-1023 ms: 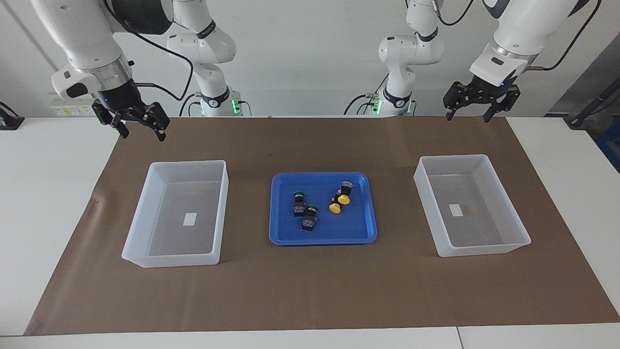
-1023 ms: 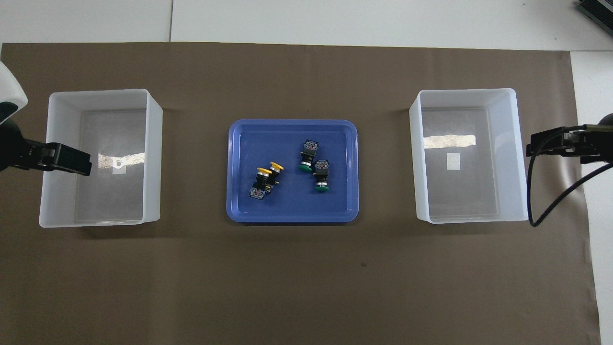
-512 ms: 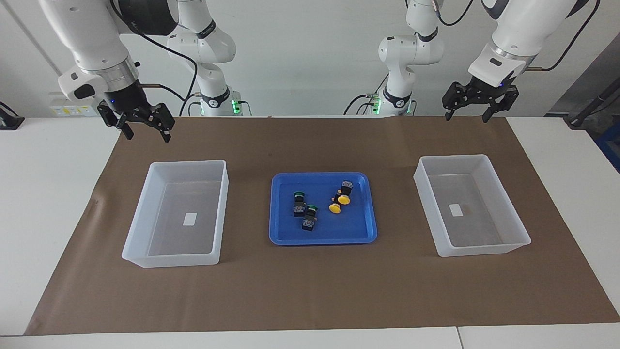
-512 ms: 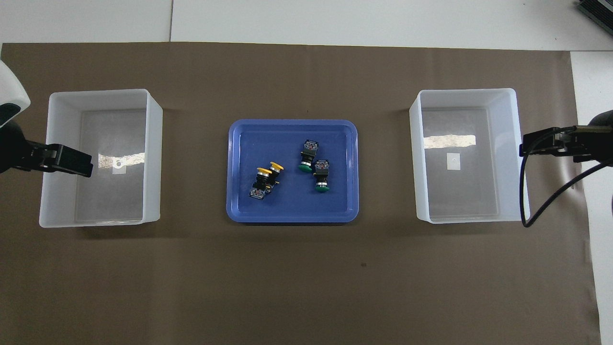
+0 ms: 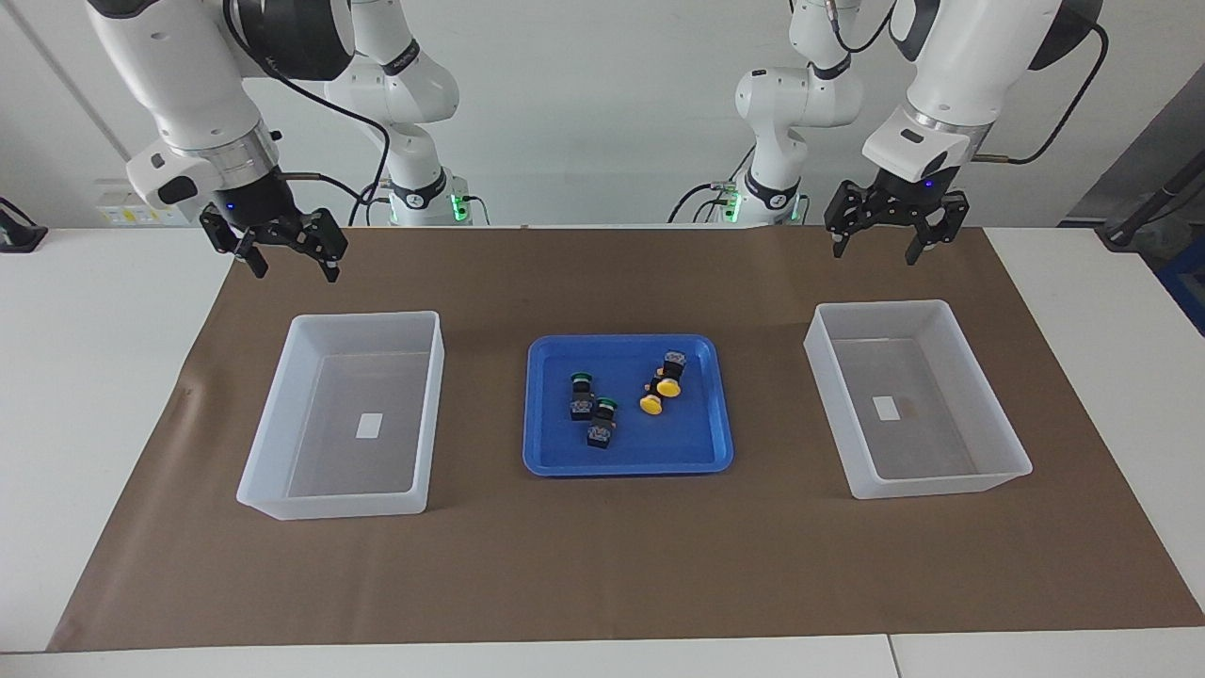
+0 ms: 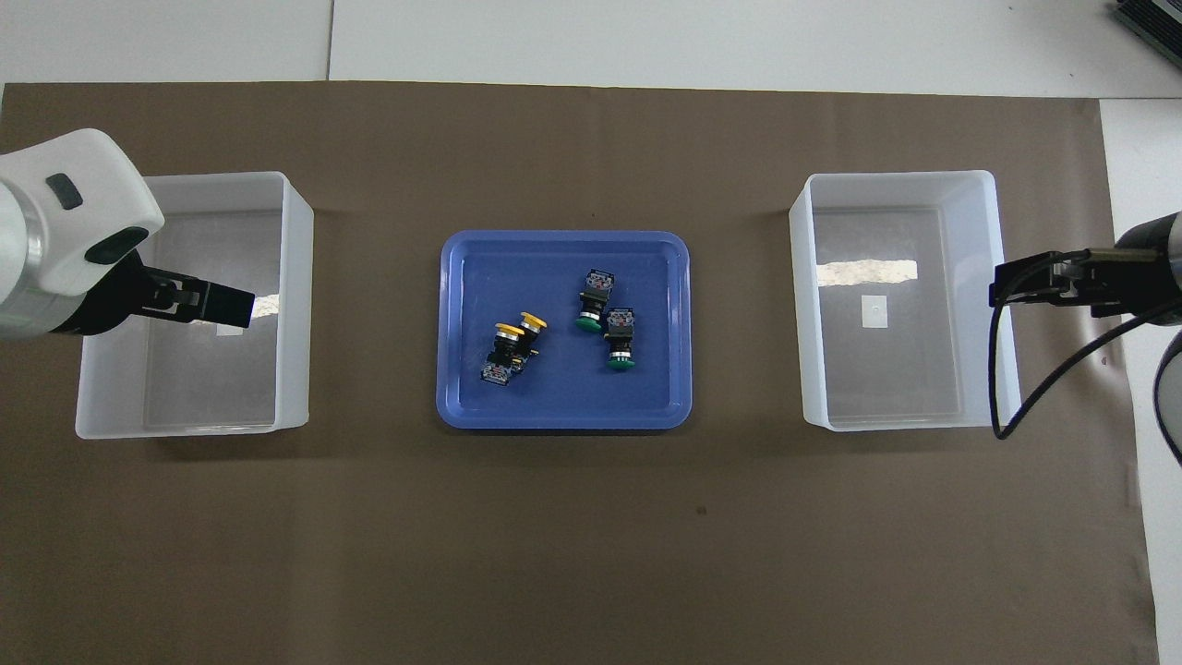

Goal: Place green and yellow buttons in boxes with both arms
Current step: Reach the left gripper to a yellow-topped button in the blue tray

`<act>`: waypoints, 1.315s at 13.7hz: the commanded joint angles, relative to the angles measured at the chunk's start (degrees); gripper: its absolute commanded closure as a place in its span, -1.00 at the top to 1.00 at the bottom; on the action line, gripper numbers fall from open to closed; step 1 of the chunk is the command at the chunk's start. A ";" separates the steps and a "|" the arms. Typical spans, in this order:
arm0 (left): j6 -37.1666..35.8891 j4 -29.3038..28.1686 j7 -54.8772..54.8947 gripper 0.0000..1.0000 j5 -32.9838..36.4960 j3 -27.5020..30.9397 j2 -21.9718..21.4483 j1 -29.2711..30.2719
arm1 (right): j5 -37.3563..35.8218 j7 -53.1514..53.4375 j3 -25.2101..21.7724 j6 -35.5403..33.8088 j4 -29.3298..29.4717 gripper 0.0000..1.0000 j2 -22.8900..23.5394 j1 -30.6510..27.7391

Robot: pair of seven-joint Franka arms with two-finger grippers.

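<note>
Both our arms have just swung inward. Our left gripper (image 5: 888,235), jaws wide and empty, hangs over one translucent white plastic bin (image 5: 1007,452). Our right gripper (image 5: 287,256), likewise agape and empty, hangs by the outer edge of the other bin (image 5: 273,452). The green-capped (image 5: 591,411) and yellow-capped buttons (image 5: 661,384) lie untouched in the shallow blue tray (image 5: 555,461) between the bins. We judge picking is only beginning.
</note>
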 commanded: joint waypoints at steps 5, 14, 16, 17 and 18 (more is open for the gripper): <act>12.20 -11.31 -4.42 1.00 0.69 0.23 -2.35 -5.92 | -0.22 -0.59 0.19 2.24 -1.98 1.00 -1.44 -0.63; 30.64 -19.38 -15.95 1.00 0.69 0.23 6.18 -15.95 | -0.22 -0.85 0.01 1.45 -2.42 1.00 -1.62 -1.15; 34.54 -22.04 -17.44 1.00 0.69 0.23 6.26 -17.44 | -0.22 -0.77 0.01 1.54 -2.42 1.00 -1.62 -1.15; 34.98 -22.74 -17.45 1.00 0.69 0.23 6.27 -17.62 | -0.22 -0.77 0.01 1.36 -2.42 1.00 -1.62 -1.15; 35.77 -23.18 -17.97 1.00 0.69 0.23 6.27 -18.23 | -0.22 -0.85 0.01 1.36 -2.42 1.00 -1.62 -1.15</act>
